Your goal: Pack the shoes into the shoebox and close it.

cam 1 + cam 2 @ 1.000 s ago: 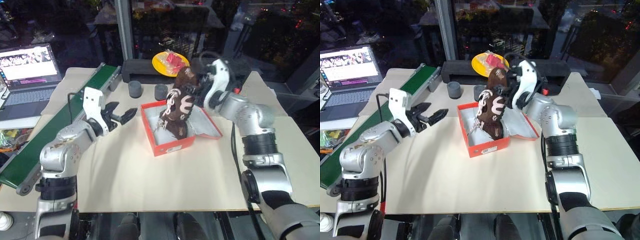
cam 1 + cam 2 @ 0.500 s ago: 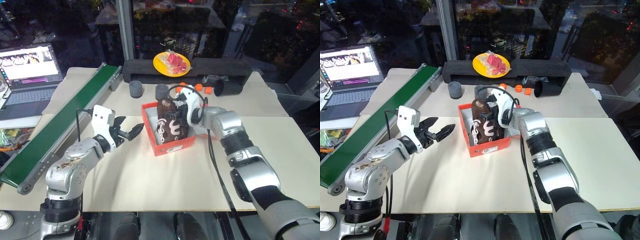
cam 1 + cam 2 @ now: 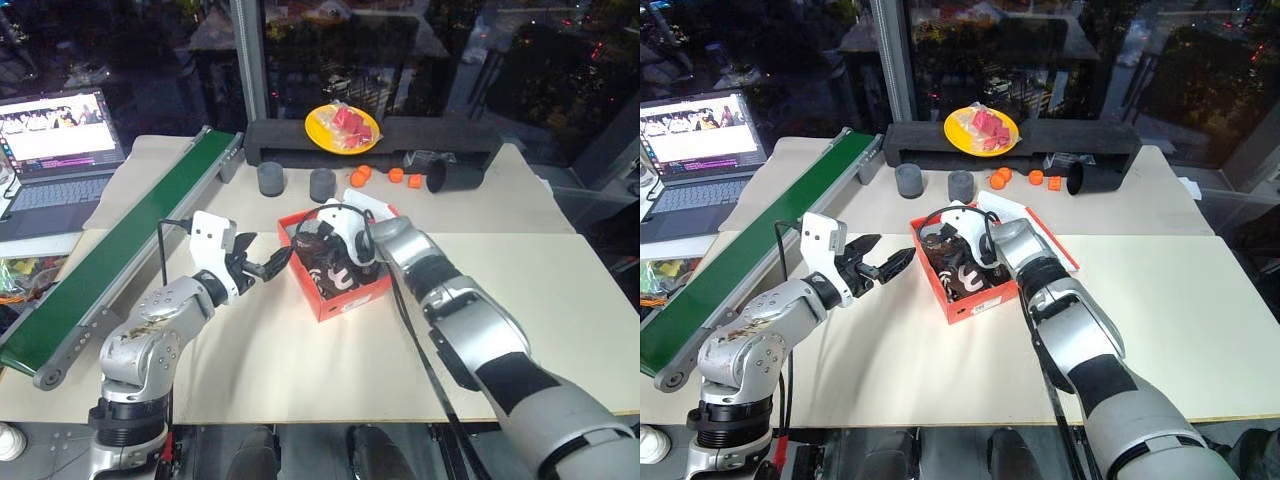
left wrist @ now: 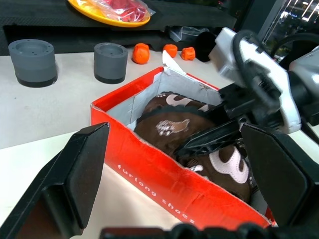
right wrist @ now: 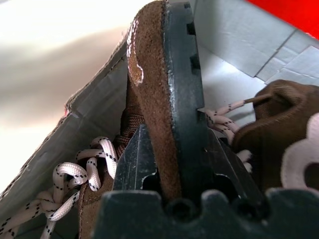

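The red-orange shoebox (image 3: pixel 346 296) stands open in the middle of the table, with its lid (image 3: pixel 1057 246) folded back behind my right arm. Both dark brown shoes (image 3: pixel 962 276) with white curly markings lie inside it (image 4: pixel 172 125). My right gripper (image 5: pixel 174 149) reaches down into the box and is shut on one shoe, a finger on each side of its suede edge and dark sole (image 5: pixel 182 99); white laces (image 5: pixel 75 174) lie beside it. My left gripper (image 3: pixel 265 255) hovers open just left of the box, level with its wall, holding nothing.
A green conveyor belt (image 3: pixel 130 240) runs along the left side, with a laptop (image 3: pixel 60 140) beyond it. Behind the box are two grey cylinders (image 3: pixel 271 178), small orange pieces (image 3: pixel 385 175), a black cup on its side (image 3: pixel 445 176) and a yellow plate (image 3: pixel 342 127).
My right gripper has brought the shoe down from upright above the box and laid it inside. The left gripper has drifted slightly toward the box, still open.
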Controlling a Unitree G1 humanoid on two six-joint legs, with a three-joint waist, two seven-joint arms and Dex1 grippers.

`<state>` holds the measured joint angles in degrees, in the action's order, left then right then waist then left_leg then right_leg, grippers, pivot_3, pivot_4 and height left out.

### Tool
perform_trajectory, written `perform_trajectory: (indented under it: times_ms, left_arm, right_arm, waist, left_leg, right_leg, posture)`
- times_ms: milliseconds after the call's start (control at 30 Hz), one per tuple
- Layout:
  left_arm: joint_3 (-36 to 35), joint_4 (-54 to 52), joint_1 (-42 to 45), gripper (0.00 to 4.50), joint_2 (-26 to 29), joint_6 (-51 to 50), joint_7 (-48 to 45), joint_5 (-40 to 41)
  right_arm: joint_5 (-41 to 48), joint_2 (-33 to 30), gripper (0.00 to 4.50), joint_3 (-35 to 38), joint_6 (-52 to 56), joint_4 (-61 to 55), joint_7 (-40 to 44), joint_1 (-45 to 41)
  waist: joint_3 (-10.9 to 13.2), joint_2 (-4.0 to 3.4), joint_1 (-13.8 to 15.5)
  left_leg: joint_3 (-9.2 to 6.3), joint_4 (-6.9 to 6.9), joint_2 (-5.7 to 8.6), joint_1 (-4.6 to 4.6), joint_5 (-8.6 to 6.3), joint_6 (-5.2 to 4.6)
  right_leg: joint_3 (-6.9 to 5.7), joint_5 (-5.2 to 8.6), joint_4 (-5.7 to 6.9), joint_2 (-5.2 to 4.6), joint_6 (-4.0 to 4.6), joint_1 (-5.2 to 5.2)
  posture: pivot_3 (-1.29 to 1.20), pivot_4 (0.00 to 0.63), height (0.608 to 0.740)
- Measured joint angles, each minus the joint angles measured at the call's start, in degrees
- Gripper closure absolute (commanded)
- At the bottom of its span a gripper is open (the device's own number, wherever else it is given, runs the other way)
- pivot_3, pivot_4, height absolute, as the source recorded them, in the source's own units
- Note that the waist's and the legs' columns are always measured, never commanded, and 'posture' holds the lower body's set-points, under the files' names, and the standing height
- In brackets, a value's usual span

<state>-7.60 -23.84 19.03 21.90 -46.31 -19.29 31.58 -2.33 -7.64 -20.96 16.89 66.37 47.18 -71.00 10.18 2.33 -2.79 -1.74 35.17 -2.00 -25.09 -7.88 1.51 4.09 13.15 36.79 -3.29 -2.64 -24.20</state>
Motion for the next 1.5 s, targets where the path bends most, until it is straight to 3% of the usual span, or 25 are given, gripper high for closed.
perform_trajectory:
  times_ms: [267, 567, 767, 867, 967, 1200, 1367, 1500]
  left_arm:
    - [-0.1, 0.0, -1.8, 0.0, 0.1, 0.0, 0.2, -0.2]
    - [1.2, 0.0, -1.8, 0.0, 2.5, 0.4, -2.4, -0.8]
    - [3.5, 1.9, -0.8, 0.0, 7.4, 3.3, -8.3, -2.5]
    - [5.1, 3.6, 0.9, 0.0, 9.8, 4.7, -12.3, -3.2]
    - [6.8, 6.0, 3.8, 0.0, 12.2, 5.7, -16.7, -3.8]
    - [11.0, 10.2, 10.5, 0.0, 12.4, 6.4, -24.8, -3.7]
    - [13.9, 14.4, 14.9, 0.0, 12.4, 7.3, -29.8, -4.6]
    - [14.7, 16.9, 17.7, 0.0, 12.4, 8.7, -31.7, -5.7]
  right_arm:
    - [-3.9, 2.4, 0.14, 1.5, -2.8, 5.7, -1.2, 0.4]
    - [-0.6, 2.0, 0.06, 9.6, 2.3, 4.4, 0.3, -2.2]
    - [6.9, -3.3, 0.06, 14.9, 20.9, -21.8, 6.0, -3.4]
    - [9.3, -7.7, 0.78, 14.9, 30.8, -42.0, 5.7, 6.6]
    - [11.1, -14.1, 1.88, 17.6, 42.8, -60.8, 2.3, 19.3]
    - [14.6, -22.7, 4.38, 29.7, 60.2, -86.7, -5.5, 29.7]
    - [16.1, -22.4, 4.48, 36.6, 65.5, -95.4, -10.0, 39.3]
    - [15.2, -18.7, 4.48, 37.8, 60.6, -94.2, -14.6, 49.7]
  waist:
    - [0.0, 0.0, 0.2]
    - [0.0, -0.03, 0.0]
    - [0.1, -0.07, 0.1]
    - [0.1, -0.05, 1.1]
    - [0.1, -0.07, 2.0]
    - [0.1, -0.12, 1.1]
    - [0.1, -0.11, 0.7]
    - [0.1, -0.13, 0.5]
  left_leg:
    - [-0.01, -0.02, 0.02, 0.01, 0.0, 0.0]
    - [-0.01, -0.04, 0.01, -0.03, 0.0, 0.0]
    - [-0.03, -0.14, 0.0, -0.04, 0.0, 0.0]
    - [-0.11, -0.07, 0.04, -0.11, 0.0, 0.01]
    - [-0.06, 0.04, 0.09, -0.22, 0.0, 0.01]
    - [-0.02, 0.0, 0.01, -0.12, 0.0, -0.01]
    - [-0.03, 0.05, 0.04, -0.13, 0.01, -0.01]
    - [0.02, 0.07, 0.05, -0.13, 0.01, -0.01]
  right_leg:
    - [-0.01, 0.0, 0.02, -0.02, 0.0, 0.0]
    - [0.0, 0.0, 0.09, -0.01, 0.01, -0.1]
    - [-0.04, 0.03, 0.04, 0.0, 0.03, -0.11]
    - [-0.14, 0.05, 0.0, -0.04, 0.02, -0.07]
    - [-0.11, 0.04, -0.01, -0.1, 0.02, -0.13]
    - [-0.06, 0.1, 0.03, -0.03, 0.03, -0.13]
    - [-0.04, 0.16, 0.0, -0.04, -0.08, -0.07]
    - [0.04, 0.21, 0.01, -0.05, -0.15, -0.08]
  posture:
    - [0.0, 0.15, 0.74]
    - [0.0, 0.15, 0.74]
    - [0.0, 0.15, 0.74]
    - [0.0, 0.15, 0.74]
    - [0.0, 0.15, 0.74]
    - [0.0, 0.15, 0.74]
    - [0.0, 0.15, 0.74]
    - [0.0, 0.15, 0.74]
